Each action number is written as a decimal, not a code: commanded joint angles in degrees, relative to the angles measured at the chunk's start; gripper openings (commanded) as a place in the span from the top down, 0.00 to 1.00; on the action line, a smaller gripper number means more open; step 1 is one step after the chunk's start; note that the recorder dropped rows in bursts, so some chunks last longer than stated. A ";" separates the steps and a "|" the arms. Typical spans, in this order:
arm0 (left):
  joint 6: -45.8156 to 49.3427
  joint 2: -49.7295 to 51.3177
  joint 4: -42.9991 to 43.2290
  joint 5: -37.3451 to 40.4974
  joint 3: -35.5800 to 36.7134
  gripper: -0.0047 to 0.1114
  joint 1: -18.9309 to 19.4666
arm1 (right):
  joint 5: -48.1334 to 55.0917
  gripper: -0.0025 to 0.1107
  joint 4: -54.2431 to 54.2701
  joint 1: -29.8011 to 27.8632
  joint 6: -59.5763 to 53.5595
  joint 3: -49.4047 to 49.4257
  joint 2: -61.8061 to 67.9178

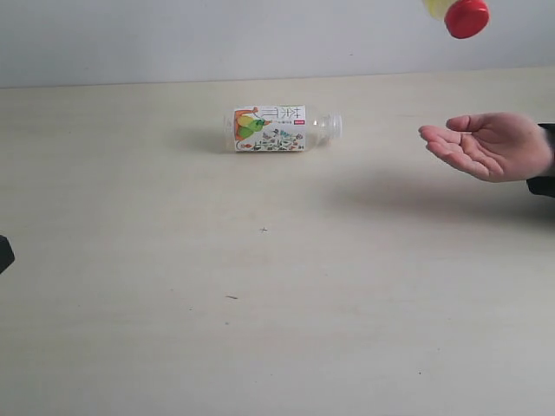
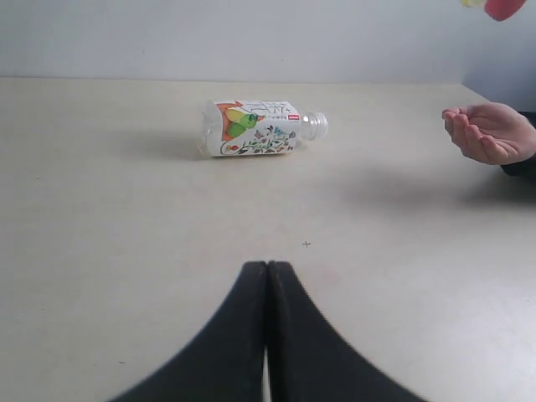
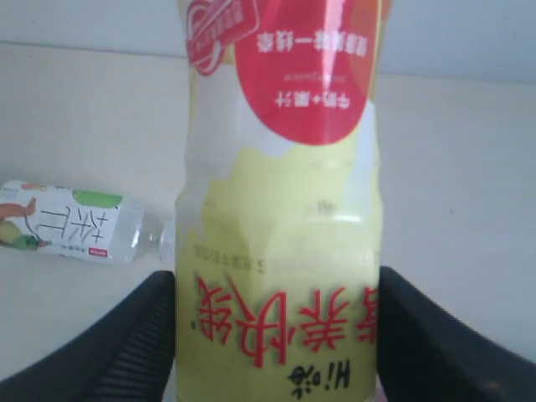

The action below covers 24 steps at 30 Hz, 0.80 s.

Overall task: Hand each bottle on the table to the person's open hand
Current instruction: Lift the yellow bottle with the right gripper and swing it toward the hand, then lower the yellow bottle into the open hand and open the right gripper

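A clear bottle with a white fruit-print label (image 1: 279,129) (image 2: 255,129) (image 3: 74,221) lies on its side on the pale table (image 1: 260,295), far of centre. The person's open hand (image 1: 490,145) (image 2: 492,132) waits palm up at the right edge. Above it, at the top of the exterior view, hangs the yellow bottle with its red cap (image 1: 466,16) pointing down. My right gripper (image 3: 276,335) is shut on this yellow bottle (image 3: 280,218), a black finger on each side. My left gripper (image 2: 268,266) is shut and empty, well above the near table. The other two bottles are out of view.
A black piece of the left arm (image 1: 4,253) shows at the left edge of the exterior view. A pale wall (image 1: 217,35) runs behind the table's far edge. Tiny dark specks (image 1: 264,230) dot the tabletop.
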 commanded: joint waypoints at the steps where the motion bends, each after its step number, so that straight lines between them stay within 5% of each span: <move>1: -0.09 -0.32 -0.43 -0.40 0.26 0.96 0.02 | -0.40 0.98 -2.80 -0.40 -0.52 8.06 -6.94; 18: -0.09 -0.32 -0.43 -0.40 0.26 0.96 0.02 | -0.40 0.98 -7.93 -0.40 1.63 34.64 -19.06; 24: -0.09 -0.32 -0.43 -0.40 0.26 0.96 0.02 | -7.40 0.98 -8.08 -0.40 2.48 40.92 -18.82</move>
